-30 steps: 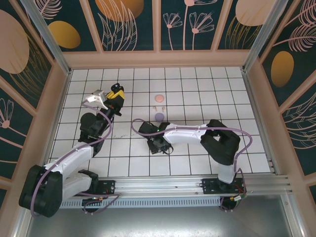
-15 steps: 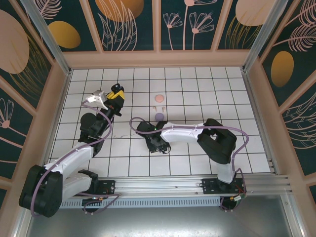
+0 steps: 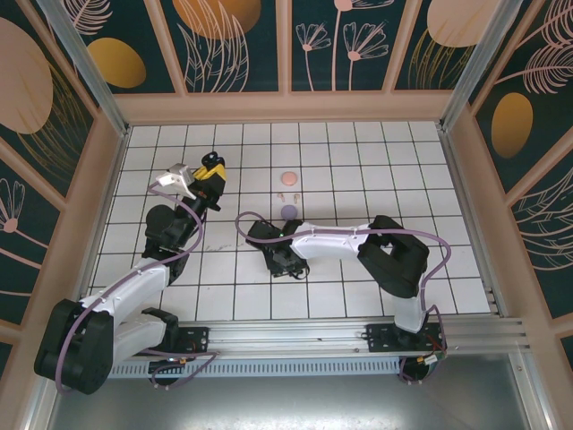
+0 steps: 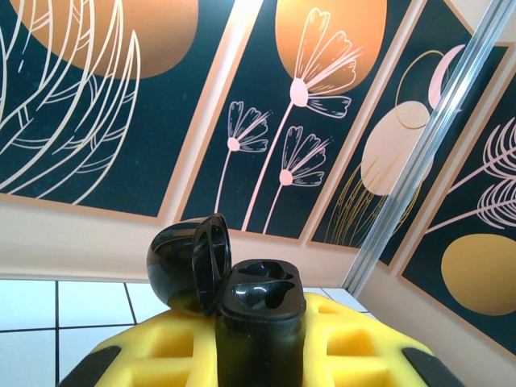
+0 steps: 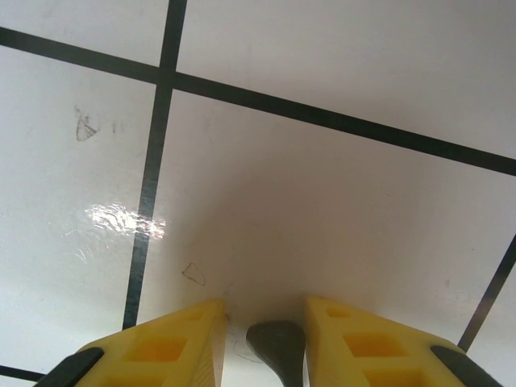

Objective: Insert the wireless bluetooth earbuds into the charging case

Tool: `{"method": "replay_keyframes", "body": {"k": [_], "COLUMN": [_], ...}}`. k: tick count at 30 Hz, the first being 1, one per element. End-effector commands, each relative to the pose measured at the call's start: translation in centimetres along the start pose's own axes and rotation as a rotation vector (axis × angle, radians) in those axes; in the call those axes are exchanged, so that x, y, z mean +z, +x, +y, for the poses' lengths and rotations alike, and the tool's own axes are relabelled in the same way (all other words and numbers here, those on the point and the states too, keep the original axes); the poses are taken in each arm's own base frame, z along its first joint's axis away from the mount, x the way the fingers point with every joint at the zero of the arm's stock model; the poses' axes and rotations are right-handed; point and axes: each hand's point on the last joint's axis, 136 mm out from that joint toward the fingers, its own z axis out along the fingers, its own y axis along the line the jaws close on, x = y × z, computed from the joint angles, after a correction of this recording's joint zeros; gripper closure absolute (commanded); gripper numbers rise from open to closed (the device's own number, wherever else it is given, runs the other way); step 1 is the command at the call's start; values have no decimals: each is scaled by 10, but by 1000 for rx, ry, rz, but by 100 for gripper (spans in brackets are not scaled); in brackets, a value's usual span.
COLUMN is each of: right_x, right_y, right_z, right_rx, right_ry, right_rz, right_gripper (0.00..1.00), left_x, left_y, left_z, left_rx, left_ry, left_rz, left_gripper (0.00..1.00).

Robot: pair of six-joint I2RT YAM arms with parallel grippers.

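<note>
A: What has the left tool (image 3: 211, 172) got?
B: A glossy round black charging case (image 4: 260, 314), clamped tight between pocketed yellow fingers (image 4: 355, 343); its domed lid (image 4: 184, 262) stands hinged open; two smooth moulded wells show bare.
A: And the right tool (image 5: 266, 313)?
B: Tips down at the white glossy tiled surface (image 5: 322, 201); a small rounded black earbud (image 5: 276, 348) lies between the jaws, which stand partly open; a sliver of tile shows on the earbud's left side, so I see no pinch.
A: Room around it?
B: Bare tiles with dark grout lines ahead and to both sides; a lilac coin-shaped case (image 3: 289, 212) sits near, beyond the wrist; a pink coin-shaped case (image 3: 288, 179) lies farther back; the side walls are well apart.
A: Poses?
B: Right arm stretched low and leftward, elbow folded near its base; left arm bowed upward, its tool lifted over the far-left tiles and tipped toward the painted back wall (image 4: 266, 121).
</note>
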Motion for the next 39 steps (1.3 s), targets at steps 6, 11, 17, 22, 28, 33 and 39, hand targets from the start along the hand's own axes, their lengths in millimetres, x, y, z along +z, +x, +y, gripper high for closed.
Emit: {"method": "replay_keyframes", "body": {"k": [6, 11, 17, 22, 28, 33, 39], "right_x": [2, 3, 4, 3, 4, 1, -15], "right_y": [17, 18, 21, 22, 23, 19, 3], "right_z": [-21, -23, -25, -26, -26, -24, -20], "right_rx": [12, 12, 16, 20, 21, 15, 25], "right_ry": [68, 67, 64, 57, 52, 45, 17], "right_rz": [22, 23, 23, 19, 15, 3, -52], "right_gripper": [69, 69, 71, 72, 77, 83, 87], "left_x": [0, 1, 3, 4, 5, 6, 6], "left_y": [-10, -11, -10, -10, -9, -8, -14], "left_z": [-10, -12, -12, -13, -13, -13, -16], "left_rx": [14, 8, 3, -3, -7, -14, -3], "left_ry": [47, 55, 58, 62, 66, 66, 75], "left_rz": [-39, -36, -33, -32, -28, -26, -39], "left_gripper": [100, 100, 100, 100, 100, 100, 100]}}
